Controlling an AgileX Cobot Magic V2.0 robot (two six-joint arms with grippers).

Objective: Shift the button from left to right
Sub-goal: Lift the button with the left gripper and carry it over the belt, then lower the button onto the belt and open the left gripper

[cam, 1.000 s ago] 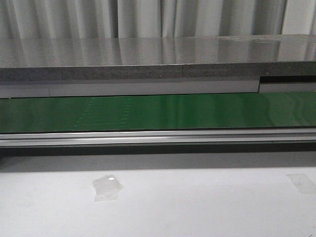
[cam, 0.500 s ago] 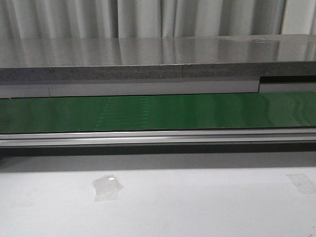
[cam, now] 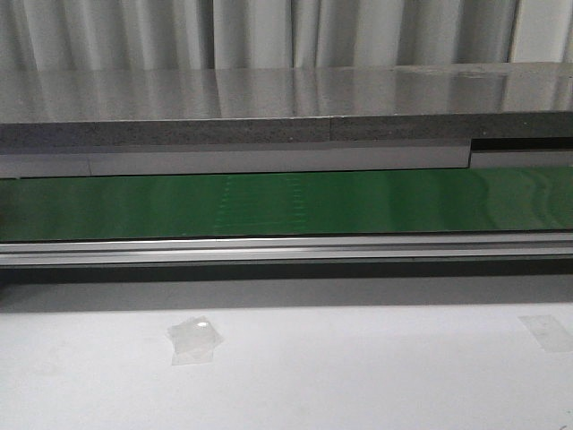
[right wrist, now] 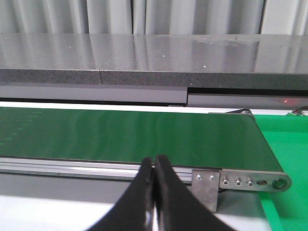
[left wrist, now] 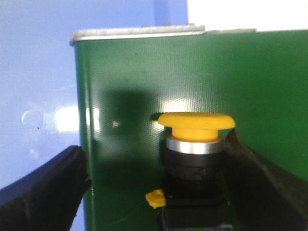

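The button shows only in the left wrist view. It has a yellow-orange mushroom cap, a silver ring and a black body, and it lies on its side on the green belt near the belt's end. My left gripper is open around it. One finger is close against the button's side and the other finger is well apart from it. My right gripper is shut and empty, in front of the belt's near rail. Neither gripper nor the button shows in the front view.
The green conveyor belt runs across the front view, with an aluminium rail in front and a grey stone shelf behind. Two tape patches lie on the white table. A metal end bracket and a green mat show in the right wrist view.
In the front view a faint pattern on the belt has drifted to the right. Nothing else there has moved.
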